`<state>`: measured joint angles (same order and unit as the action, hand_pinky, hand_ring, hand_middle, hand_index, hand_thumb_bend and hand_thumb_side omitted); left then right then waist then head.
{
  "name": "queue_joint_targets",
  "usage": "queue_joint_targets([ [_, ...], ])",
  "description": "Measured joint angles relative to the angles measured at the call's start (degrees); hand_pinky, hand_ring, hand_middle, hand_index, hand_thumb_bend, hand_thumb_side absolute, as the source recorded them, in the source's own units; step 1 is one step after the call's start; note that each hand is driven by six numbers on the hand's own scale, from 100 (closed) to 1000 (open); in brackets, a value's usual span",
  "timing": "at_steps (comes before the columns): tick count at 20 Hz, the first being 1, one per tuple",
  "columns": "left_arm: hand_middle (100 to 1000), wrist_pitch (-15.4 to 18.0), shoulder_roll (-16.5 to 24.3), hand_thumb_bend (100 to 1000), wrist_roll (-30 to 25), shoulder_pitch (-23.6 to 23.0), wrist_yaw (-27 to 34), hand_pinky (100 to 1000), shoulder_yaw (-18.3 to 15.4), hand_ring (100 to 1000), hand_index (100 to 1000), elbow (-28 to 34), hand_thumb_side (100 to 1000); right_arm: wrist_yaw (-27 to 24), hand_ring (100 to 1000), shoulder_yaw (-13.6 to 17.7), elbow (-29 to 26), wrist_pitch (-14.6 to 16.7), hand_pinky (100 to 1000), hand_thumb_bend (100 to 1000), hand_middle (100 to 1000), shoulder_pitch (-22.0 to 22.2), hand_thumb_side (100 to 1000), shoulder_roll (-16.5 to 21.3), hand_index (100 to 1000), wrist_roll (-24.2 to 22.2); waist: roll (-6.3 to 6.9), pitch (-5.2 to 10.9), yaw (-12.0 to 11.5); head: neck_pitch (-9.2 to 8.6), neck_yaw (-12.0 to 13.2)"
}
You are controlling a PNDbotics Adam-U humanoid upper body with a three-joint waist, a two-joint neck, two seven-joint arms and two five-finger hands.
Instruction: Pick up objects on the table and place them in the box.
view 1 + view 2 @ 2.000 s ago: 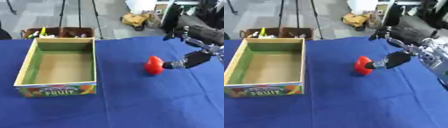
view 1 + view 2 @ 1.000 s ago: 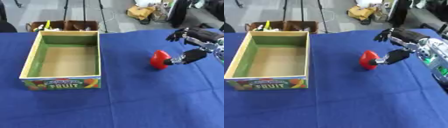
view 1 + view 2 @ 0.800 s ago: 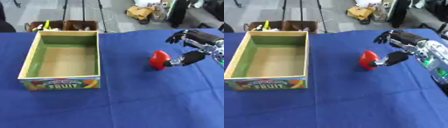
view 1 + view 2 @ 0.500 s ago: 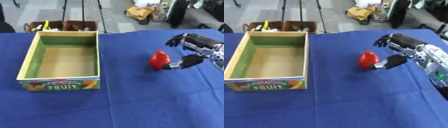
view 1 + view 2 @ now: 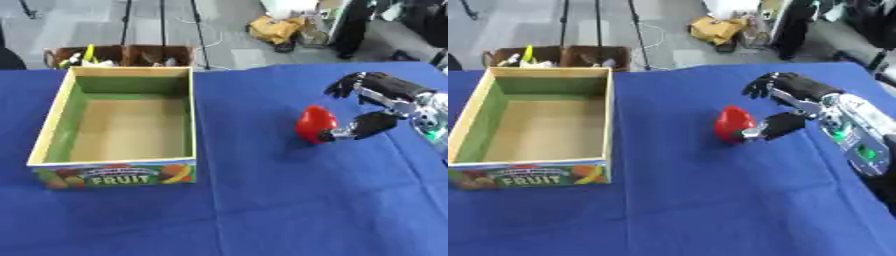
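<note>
Red object: a rounded red item (image 5: 315,124), perhaps a fruit, sits on the blue table (image 5: 262,200) right of centre in the frame, apparently upright.
Box: the open "FRUIT" box (image 5: 118,172) is at the left of the frame, well apart from the red object, its inside showing nothing.
Right hand: the right hand (image 5: 372,102) enters from the right edge; its thumb tip touches the red object's right side while the fingers arch above and behind without closing on it, so the grip looks not yet made.
Left hand: not visible in either view.
Key relation: the red object lies just left of the right hand, between hand and box; a carry would run leftward.
</note>
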<state>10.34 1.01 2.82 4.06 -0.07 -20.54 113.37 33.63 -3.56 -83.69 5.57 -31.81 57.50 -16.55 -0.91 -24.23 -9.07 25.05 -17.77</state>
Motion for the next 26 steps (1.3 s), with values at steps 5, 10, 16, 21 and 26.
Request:
queue_joint_targets([
  [5, 567, 0.02, 0.00, 100, -0.03, 0.01, -0.05, 177, 0.17, 201, 300, 0.00, 835, -0.39, 737, -0.11, 0.02, -0.16, 529, 780, 696, -0.83, 804, -0.18, 850, -0.14, -0.10, -0.13, -0.21, -0.02, -0.32],
  [10, 567, 0.10, -0.01, 100, -0.11, 0.01, -0.05, 177, 0.18, 201, 299, 0.00, 835, -0.26, 740, -0.36, 1.74, -1.18, 529, 784, 701, -2.04, 786, -1.01, 854, -0.90, -0.06, -0.13, -0.29, -0.19, -0.69],
  [16, 567, 0.13, -0.01, 100, -0.15, 0.01, -0.05, 177, 0.18, 200, 299, 0.00, 835, 0.00, 739, -0.69, 4.00, -1.67, 523, 786, 697, -2.84, 782, -1.97, 854, -2.03, -0.11, -0.15, -0.38, -0.30, -0.79],
  [21, 567, 0.12, -0.03, 100, -0.18, 0.09, -0.05, 177, 0.18, 199, 299, 0.00, 836, 0.46, 740, -0.69, 5.65, -1.78, 523, 775, 699, -3.04, 776, -2.46, 850, -2.21, -0.25, -0.58, -0.71, -0.49, -0.80],
  [26, 568, 0.18, -0.05, 100, -0.25, 0.38, -0.05, 176, 0.18, 198, 298, 0.00, 835, 1.37, 738, -0.68, 7.16, -1.74, 517, 776, 695, -3.03, 768, -3.04, 850, -1.86, -0.28, -1.04, -0.82, -0.60, -0.92],
])
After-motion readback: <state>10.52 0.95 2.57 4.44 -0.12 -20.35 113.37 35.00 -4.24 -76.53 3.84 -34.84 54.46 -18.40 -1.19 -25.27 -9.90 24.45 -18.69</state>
